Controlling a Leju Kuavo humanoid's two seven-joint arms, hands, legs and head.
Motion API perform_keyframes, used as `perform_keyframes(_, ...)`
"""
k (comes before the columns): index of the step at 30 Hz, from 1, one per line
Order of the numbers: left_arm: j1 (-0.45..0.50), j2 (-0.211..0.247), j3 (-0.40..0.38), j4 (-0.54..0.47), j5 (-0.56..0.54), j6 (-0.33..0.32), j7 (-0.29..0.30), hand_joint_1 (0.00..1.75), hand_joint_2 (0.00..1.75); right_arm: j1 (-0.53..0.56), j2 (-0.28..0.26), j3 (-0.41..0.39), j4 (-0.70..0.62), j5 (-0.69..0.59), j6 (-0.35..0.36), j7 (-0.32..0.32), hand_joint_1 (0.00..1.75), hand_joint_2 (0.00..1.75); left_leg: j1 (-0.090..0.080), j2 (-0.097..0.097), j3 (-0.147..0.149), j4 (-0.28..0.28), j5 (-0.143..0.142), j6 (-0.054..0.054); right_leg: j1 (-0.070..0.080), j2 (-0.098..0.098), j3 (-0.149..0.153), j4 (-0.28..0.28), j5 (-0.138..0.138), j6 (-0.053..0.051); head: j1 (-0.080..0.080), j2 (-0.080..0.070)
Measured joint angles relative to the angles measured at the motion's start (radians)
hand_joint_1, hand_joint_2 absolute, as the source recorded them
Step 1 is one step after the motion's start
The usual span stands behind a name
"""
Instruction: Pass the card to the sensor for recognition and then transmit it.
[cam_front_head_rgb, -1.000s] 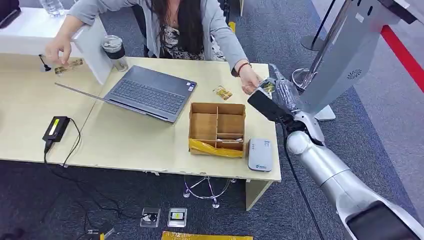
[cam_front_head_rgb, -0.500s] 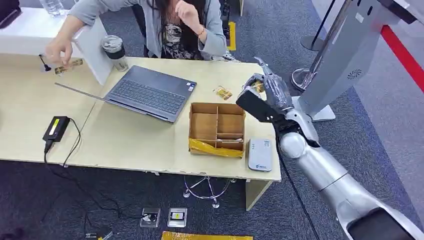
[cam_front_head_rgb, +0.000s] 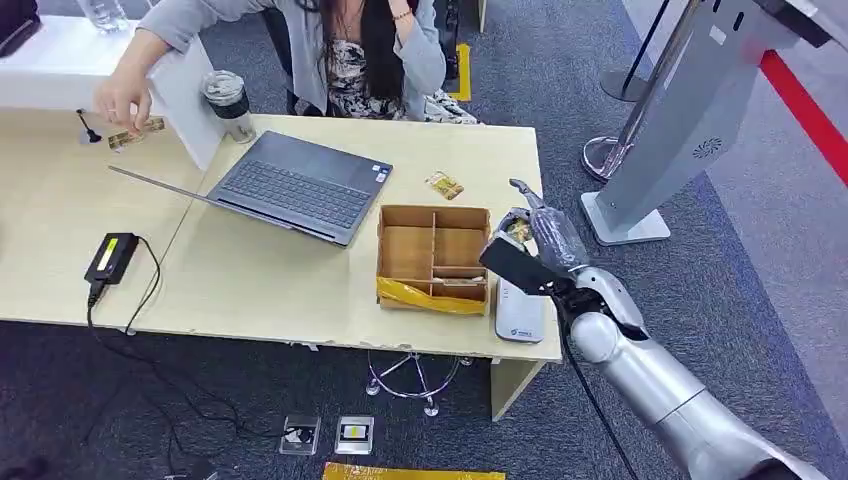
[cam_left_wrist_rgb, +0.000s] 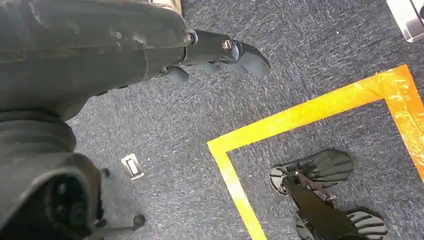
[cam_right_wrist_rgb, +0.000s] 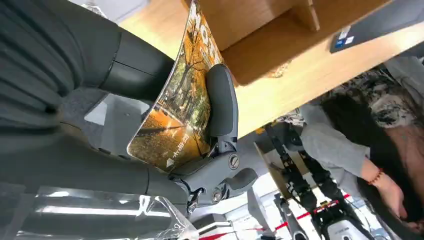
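My right hand (cam_front_head_rgb: 535, 245) pinches a card printed with an orange autumn picture (cam_right_wrist_rgb: 180, 110); a thumb presses on its face and a corner of the card (cam_front_head_rgb: 518, 230) peeks out in the head view. The hand hovers well above the far end of the sensor (cam_front_head_rgb: 520, 312), a white flat reader with a blue label at the table's near right corner. My left hand (cam_left_wrist_rgb: 220, 50) hangs over the carpet with nothing in it, its fingers apart.
A compartmented cardboard box (cam_front_head_rgb: 434, 258) stands just left of the sensor. Another card (cam_front_head_rgb: 445, 186) lies beyond it, by an open laptop (cam_front_head_rgb: 300, 185). A person (cam_front_head_rgb: 340, 50) sits across the table. A grey kiosk stand (cam_front_head_rgb: 680, 120) rises at the right.
My right hand has carried the card from the table's far right corner back toward me, down over the sensor. The person's hand that was at the card has drawn back.
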Motion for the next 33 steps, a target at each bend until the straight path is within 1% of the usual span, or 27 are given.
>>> perform_keyframes(1,0.001,0.0,0.0,0.0,0.002,0.0,0.0,0.0,0.0,0.004,-0.001,0.0,0.0,0.0,0.007,0.002,1.75,1.75,0.0,0.0,0.0,0.0,0.0,0.0,0.0,0.0,0.0,0.0,0.0,0.0,0.0,0.0)
perform_keyframes(4,0.003,0.003,0.0,0.0,0.005,0.0,0.0,0.0,0.0,0.019,-0.006,0.005,0.0,-0.042,0.093,0.0,1.75,1.75,0.0,0.0,0.0,0.0,0.0,0.0,0.0,0.0,0.0,0.0,0.0,0.0,0.0,0.0)
perform_keyframes(6,0.007,0.006,0.0,0.0,0.013,0.0,-0.001,0.0,0.0,0.026,-0.006,0.014,0.003,-0.056,0.114,-0.011,1.75,1.75,0.0,0.0,-0.001,0.0,0.0,0.0,0.0,0.0,0.0,0.0,0.0,0.0,0.0,0.0)
perform_keyframes(12,0.02,0.011,0.0,0.0,0.03,0.004,-0.011,0.0,0.0,0.017,-0.006,0.018,0.065,-0.089,0.126,-0.048,1.75,1.75,0.0,0.0,-0.001,0.0,0.0,0.0,0.0,0.0,0.0,0.0,0.0,0.0,0.0,0.0)
perform_keyframes(15,0.024,0.013,0.0,0.0,0.028,0.001,-0.011,0.0,0.0,0.021,-0.011,0.018,0.089,-0.106,0.135,-0.048,1.75,1.75,0.0,0.001,0.0,0.0,0.0,0.0,0.0,0.0,-0.001,0.0,0.0,0.0,0.0,0.0)
perform_keyframes(21,0.028,0.019,0.0,0.0,0.023,0.003,-0.011,0.0,0.0,0.065,-0.044,0.016,0.103,-0.132,0.146,-0.034,1.75,1.75,0.0,0.001,-0.001,0.0,0.0,0.0,0.0,0.0,-0.001,0.0,0.0,0.0,0.0,0.0)
perform_keyframes(26,0.033,0.025,0.0,0.0,0.033,0.006,-0.011,0.0,0.0,0.076,-0.07,0.011,0.111,-0.163,0.16,-0.018,1.75,1.75,0.0,0.001,-0.001,0.0,0.0,0.0,0.0,0.0,-0.001,0.0,0.0,0.0,0.0,0.0)
perform_keyframes(33,0.045,0.031,0.0,0.0,0.041,0.007,-0.015,0.0,0.0,0.088,-0.093,0.005,0.126,-0.143,0.166,-0.031,1.75,1.75,0.0,0.001,-0.001,0.0,0.0,0.0,0.0,0.001,-0.001,0.0,0.0,0.0,0.0,0.0)
